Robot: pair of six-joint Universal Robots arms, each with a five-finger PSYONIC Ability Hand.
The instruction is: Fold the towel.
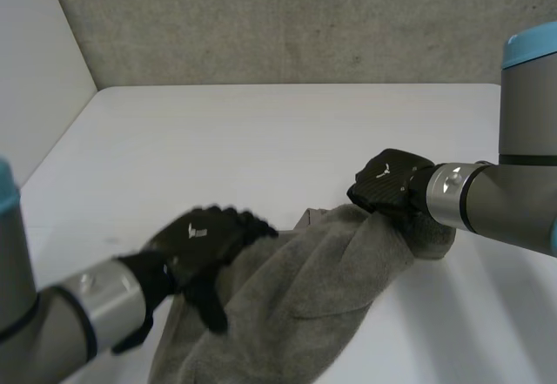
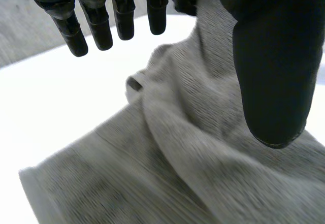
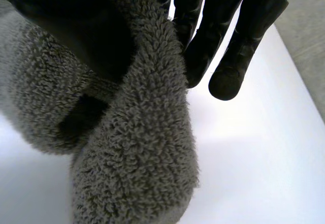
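On the near side of the tabletop (image 1: pixel 261 140) we see the grey towel (image 1: pixel 305 297) lying bunched, its long axis running from near left up to far right. Our right hand (image 1: pixel 387 184) pinches the raised far-right end between thumb and fingers. Our left hand (image 1: pixel 204 240) hovers over the towel's left edge, fingers straight, gripping nothing.

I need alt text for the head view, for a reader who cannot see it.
A grey towel lies bunched on a white table. The right hand grips its raised far end; the left hand, fingers relaxed, is over its near left part.
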